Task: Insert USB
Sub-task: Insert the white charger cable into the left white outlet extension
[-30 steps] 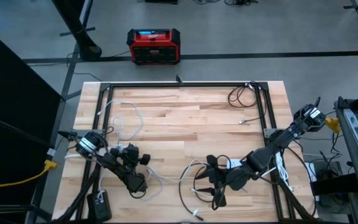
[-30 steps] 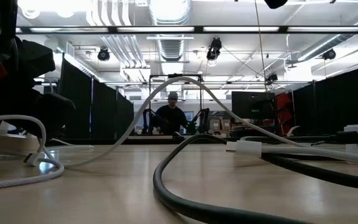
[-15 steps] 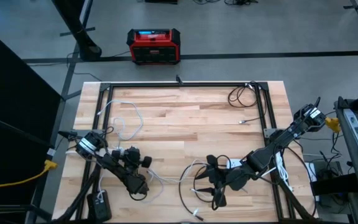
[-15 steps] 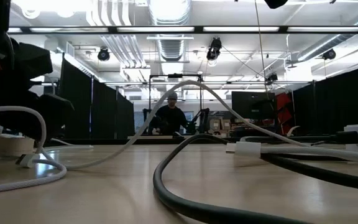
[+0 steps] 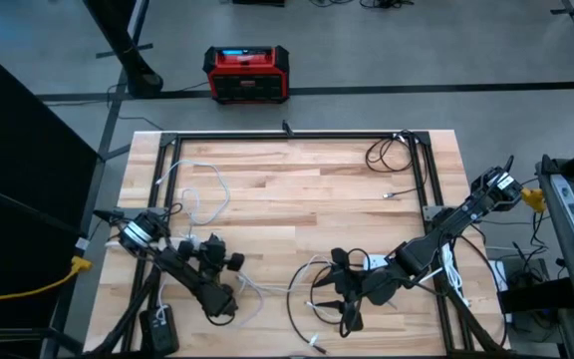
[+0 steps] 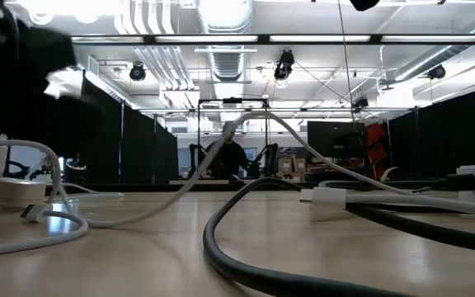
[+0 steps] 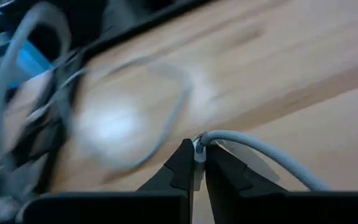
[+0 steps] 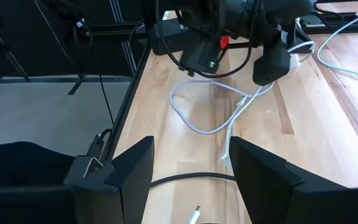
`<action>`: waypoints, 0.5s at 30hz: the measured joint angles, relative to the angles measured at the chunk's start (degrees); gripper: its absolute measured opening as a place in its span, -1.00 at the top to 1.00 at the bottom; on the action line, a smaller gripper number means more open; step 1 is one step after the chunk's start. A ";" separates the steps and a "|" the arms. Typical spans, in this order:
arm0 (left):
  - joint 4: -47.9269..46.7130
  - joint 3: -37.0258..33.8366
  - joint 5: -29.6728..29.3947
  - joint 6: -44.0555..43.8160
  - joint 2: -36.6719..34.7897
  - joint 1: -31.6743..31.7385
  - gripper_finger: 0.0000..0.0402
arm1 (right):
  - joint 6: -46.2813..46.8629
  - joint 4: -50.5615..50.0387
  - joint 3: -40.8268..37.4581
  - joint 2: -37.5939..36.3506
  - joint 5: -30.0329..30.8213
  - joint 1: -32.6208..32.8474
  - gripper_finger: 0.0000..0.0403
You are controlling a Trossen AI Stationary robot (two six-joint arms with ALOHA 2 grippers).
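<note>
Nearest us, our left gripper [image 7: 194,167] is pinched on the plug end of the white USB cable [image 7: 260,152] low over the wooden table [image 5: 297,199] near its front left, while our right gripper [image 8: 188,171] hangs with fingers spread wide and holding nothing at the front right above a loop of black cable [image 5: 302,304]. Farther off, we cannot make out the socket with any certainty, so we judge the plug gripped but not yet inserted: alignment and the push remain
</note>
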 joint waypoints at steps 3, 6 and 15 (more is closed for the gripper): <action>0.13 3.91 -7.68 1.94 -0.85 -0.41 0.94 | -1.28 -0.05 0.00 0.00 -0.02 0.00 0.03; 0.07 8.39 -14.11 5.31 -1.86 -0.93 0.94 | -2.55 -0.18 0.00 0.00 0.00 0.00 0.03; 0.13 23.51 -33.12 16.71 -2.82 -4.95 0.94 | -7.60 -0.45 -0.04 0.00 0.00 0.00 0.03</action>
